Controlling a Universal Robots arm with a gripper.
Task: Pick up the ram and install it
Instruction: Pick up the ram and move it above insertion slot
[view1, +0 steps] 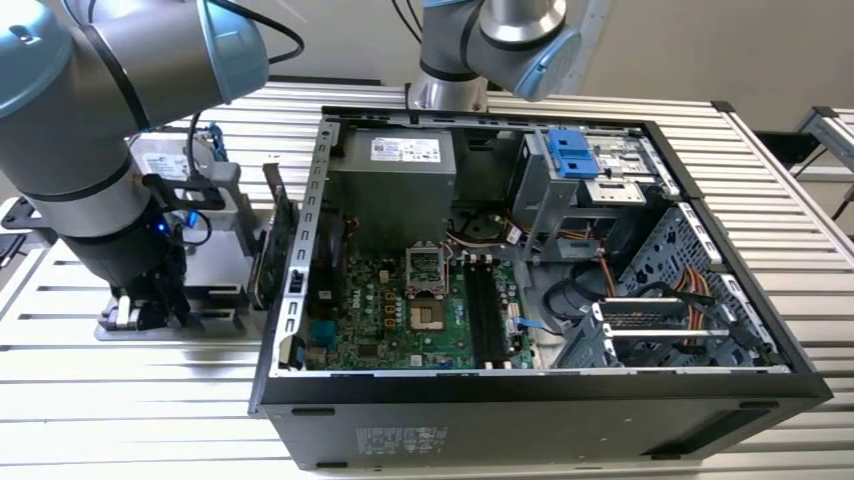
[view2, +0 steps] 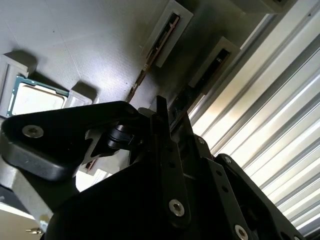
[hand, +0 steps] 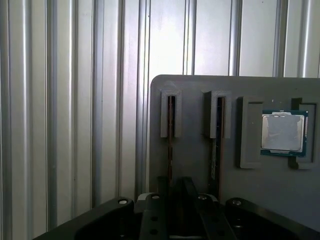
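Observation:
Two ram sticks stand on edge in the slots of a grey holder (hand: 200, 90). The ram (hand: 170, 150) nearest the holder's edge runs straight under my gripper (hand: 175, 184); in the second wrist view that ram (view2: 197, 87) leads into the gripper (view2: 171, 114). The other stick (hand: 216, 155) stands one slot over. In the exterior view my gripper (view1: 140, 312) is low over the holder (view1: 207, 295), at the exterior view's left of the open computer case (view1: 694, 300). The motherboard's long black memory slots (view1: 487, 318) lie inside the case.
A processor chip (hand: 283, 132) sits in a recess of the holder beside the sticks. A silver hard drive (view1: 167, 160) and an upright card (view1: 274, 235) stand between my arm and the case wall. The ribbed metal table (view1: 134, 420) spreads all around.

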